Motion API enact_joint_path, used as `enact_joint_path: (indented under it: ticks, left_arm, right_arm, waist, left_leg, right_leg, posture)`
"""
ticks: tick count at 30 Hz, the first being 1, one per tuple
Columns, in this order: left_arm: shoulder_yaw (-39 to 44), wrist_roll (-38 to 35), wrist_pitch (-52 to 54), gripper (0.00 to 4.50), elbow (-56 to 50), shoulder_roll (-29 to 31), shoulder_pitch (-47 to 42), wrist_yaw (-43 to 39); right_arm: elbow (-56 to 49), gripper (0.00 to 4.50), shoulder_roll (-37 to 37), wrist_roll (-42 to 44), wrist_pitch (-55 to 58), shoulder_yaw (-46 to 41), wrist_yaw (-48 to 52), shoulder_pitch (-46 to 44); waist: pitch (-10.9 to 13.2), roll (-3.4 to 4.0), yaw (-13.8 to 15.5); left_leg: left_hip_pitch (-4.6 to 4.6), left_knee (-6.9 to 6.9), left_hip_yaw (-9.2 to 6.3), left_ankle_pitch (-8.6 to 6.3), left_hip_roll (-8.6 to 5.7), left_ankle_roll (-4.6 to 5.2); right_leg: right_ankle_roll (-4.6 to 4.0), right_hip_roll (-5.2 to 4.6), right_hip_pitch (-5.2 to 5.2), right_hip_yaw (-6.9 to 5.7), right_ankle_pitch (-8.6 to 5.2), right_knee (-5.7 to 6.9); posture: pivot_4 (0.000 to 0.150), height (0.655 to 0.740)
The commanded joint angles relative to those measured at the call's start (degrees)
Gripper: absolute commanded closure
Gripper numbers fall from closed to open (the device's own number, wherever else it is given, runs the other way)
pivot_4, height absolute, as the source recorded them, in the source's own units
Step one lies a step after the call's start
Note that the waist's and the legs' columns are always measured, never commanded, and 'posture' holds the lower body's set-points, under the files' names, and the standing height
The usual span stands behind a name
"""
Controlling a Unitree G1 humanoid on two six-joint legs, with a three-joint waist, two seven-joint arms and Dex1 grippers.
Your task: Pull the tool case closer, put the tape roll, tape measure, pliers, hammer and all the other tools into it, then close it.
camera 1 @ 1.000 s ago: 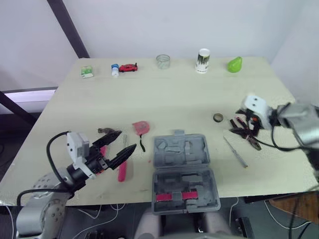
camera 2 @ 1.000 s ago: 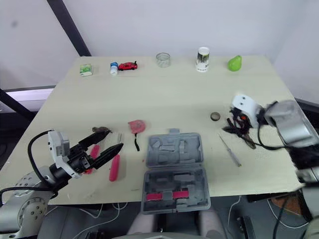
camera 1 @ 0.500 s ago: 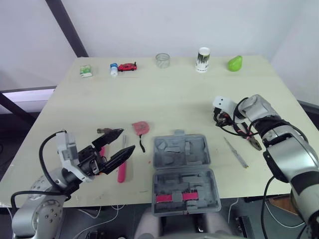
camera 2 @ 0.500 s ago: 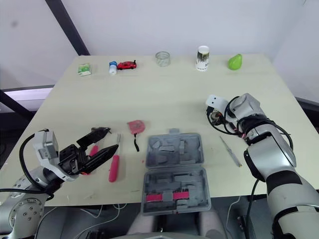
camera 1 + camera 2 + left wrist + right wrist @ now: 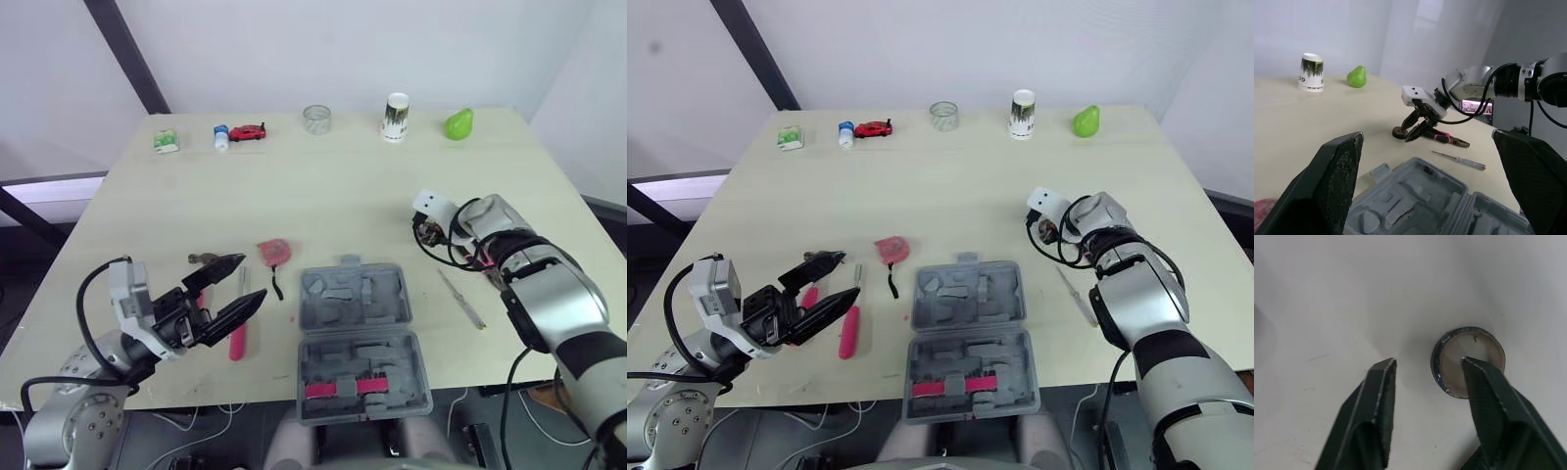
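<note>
- Right pincer [image 5: 1427,363]: black fingers parted to a middling gap, gripping nothing. It is set down at the small dark ring-shaped tape roll [image 5: 1467,347] on the right part of the pale wooden table [image 5: 323,196].
  - One finger tip overlaps the ring's open centre and the other stands outside its wall. Whether either touches the roll cannot be told.
  - In the head views the roll is almost wholly hidden under this pincer.
- Dark pliers with pink on the handles [image 5: 1442,137]: flat on the table just beside the right pincer. In the head views the arm and its cables cover them in part.
- Slim pale-handled screwdriver [image 5: 460,299]: lying alone on the table between the pliers and the case.
- Grey plastic tool case [image 5: 358,338]: open flat at the near table edge, about the middle, apart from both pincers.
  - Moulded recesses show in both halves, and a pink strip in the near half.
  - What the strip is cannot be made out.
- Left pincer [image 5: 233,286]: fingers spread wide, empty, held over the near left of the table and pointing towards the case.
- Hammer [image 5: 201,258]: the metal head shows just past the left pincer. The pink handle is mostly hidden behind the fingers.
- Pink-handled screwdriver [image 5: 237,338]: between the left pincer and the case, with one finger crossing its shaft.
- Red tape measure with black strap [image 5: 275,251]: near the case's far left corner, not touching it.
- Far edge of the table, left to right:
  - small green-and-white box [image 5: 165,141]
  - small blue-capped bottle [image 5: 222,137]
  - red toy car [image 5: 249,131]
  - glass jar [image 5: 315,119]
  - white paper cup [image 5: 396,117]
  - green pear [image 5: 458,124]
</note>
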Motion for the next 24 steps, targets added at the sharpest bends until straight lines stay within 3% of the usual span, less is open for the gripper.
enact_joint_path:
  ticks: [1, 10, 15, 19, 24]
  left_arm:
    - [-0.2, -0.4, -1.2, 0.0, -1.5, -0.1, -0.2, -0.7]
    - [-1.5, -0.1, -1.6, 0.0, -1.0, -0.7, -0.8, -0.4]
    - [-1.5, -0.2, -1.5, 0.0, -1.0, -1.0, -0.7, 0.1]
    - [-1.2, -0.6, -1.1, 0.0, -1.1, -0.9, 0.0, 0.2]
    - [1.1, -0.7, -1.1, 0.0, -0.3, 0.7, 2.9, -1.5]
  right_arm:
    - [-0.3, 4.46, -0.3, -0.1, 0.0, -1.8, -1.0, -1.0]
    - [-1.1, 4.46, -1.6, -0.2, -1.2, -3.5, 2.4, -0.8]
    - [-4.7, 4.46, -2.6, 1.8, -0.8, -4.2, 12.9, -1.8]
    - [-18.5, 4.46, -3.3, 4.0, 4.7, -3.1, 25.0, -0.2]
    - [-53.0, 4.46, -4.0, 5.8, 19.3, 2.1, 33.3, 8.2]
  waist:
    - [0.0, 0.01, 0.0]
    - [0.0, 0.04, 0.0]
    - [0.0, 0.05, 0.0]
    - [0.2, 0.27, -0.2]
    - [0.2, 0.31, 0.2]
  left_leg:
    - [0.0, 0.0, 0.0, 0.0, 0.0, 0.0]
    - [0.0, 0.0, 0.0, 0.0, 0.0, 0.01]
    - [0.0, 0.0, 0.0, 0.0, 0.01, 0.01]
    - [0.0, -0.01, 0.01, -0.01, 0.04, 0.01]
    - [-0.07, -0.05, -0.15, -0.01, 0.1, 0.02]
  right_leg:
    - [0.0, 0.0, 0.0, 0.0, 0.0, 0.0]
    - [0.0, 0.01, 0.0, 0.0, 0.0, 0.0]
    - [0.0, 0.0, 0.0, 0.0, 0.0, -0.01]
    - [0.01, 0.01, -0.02, 0.02, 0.0, 0.01]
    - [0.0, 0.01, -0.06, -0.1, -0.01, -0.01]
  posture:
    - [0.15, 0.74]
    - [0.15, 0.74]
    - [0.15, 0.74]
    - [0.15, 0.74]
    - [0.15, 0.74]
